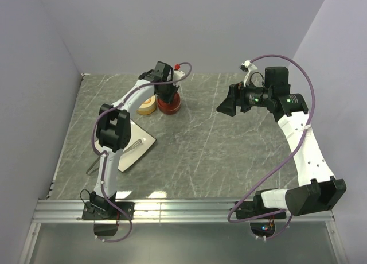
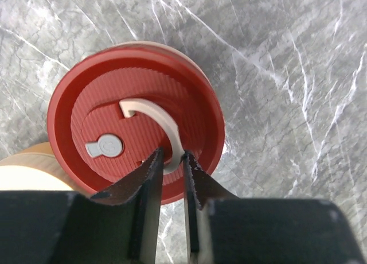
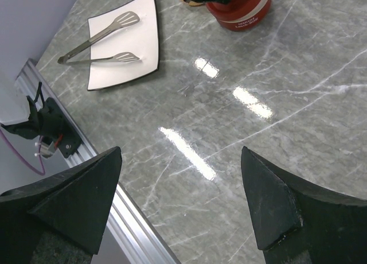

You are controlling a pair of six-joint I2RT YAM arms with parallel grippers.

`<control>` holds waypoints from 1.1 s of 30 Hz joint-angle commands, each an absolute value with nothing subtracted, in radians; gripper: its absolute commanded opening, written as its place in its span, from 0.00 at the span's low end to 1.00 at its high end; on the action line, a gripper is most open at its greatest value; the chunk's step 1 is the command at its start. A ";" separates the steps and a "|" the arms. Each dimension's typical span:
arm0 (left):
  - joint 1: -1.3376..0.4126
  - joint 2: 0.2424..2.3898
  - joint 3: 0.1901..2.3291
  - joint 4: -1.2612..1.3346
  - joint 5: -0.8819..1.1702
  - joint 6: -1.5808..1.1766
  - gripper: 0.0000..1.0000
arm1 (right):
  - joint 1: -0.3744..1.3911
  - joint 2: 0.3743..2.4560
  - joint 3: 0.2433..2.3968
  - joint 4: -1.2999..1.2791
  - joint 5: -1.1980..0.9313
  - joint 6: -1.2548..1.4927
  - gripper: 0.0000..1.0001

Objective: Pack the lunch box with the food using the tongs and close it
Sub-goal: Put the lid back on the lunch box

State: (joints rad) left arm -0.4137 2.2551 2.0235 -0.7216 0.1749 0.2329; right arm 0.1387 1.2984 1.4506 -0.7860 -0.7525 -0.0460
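Note:
The lunch box stands at the back of the table as two tubs, a dark red tub (image 1: 170, 105) and a cream tub (image 1: 147, 106) side by side. The red lid (image 2: 135, 120) sits on the red tub, and its pale curved handle (image 2: 169, 129) is raised. My left gripper (image 2: 172, 155) is shut on that handle from above. The silver tongs (image 3: 92, 42) lie in a V across the white plate (image 3: 143, 34). My right gripper (image 3: 180, 152) hangs open and empty over the right half of the table. The food is out of view.
The cream tub (image 2: 28, 175) touches the red one on its left. The plate (image 1: 137, 146) lies near the left arm, with the tongs' joined end sticking out over its near-left edge. A metal rail (image 1: 183, 209) runs along the table's near edge.

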 commanded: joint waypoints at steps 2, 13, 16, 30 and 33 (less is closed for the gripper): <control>-0.387 2.203 2.014 -0.724 0.236 0.186 0.21 | 0.130 1.266 1.447 -0.759 -0.767 -0.049 0.91; -0.338 2.264 2.062 -0.781 0.348 0.152 0.12 | 0.129 1.269 1.450 -0.759 -0.770 -0.049 0.90; -0.328 2.247 2.045 -0.764 0.360 0.150 0.06 | 0.129 1.269 1.448 -0.756 -0.772 -0.048 0.90; -0.316 2.218 2.124 -0.778 0.384 0.103 0.00 | 0.130 1.264 1.437 -0.752 -0.778 -0.041 0.89; -0.316 2.218 2.148 -0.785 0.370 0.097 0.00 | 0.130 1.255 1.427 -0.746 -0.776 -0.043 0.90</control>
State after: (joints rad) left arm -0.3229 2.2539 2.0911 -0.7624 0.3832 0.1177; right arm 0.1368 1.2953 1.4414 -0.7799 -0.7616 -0.0452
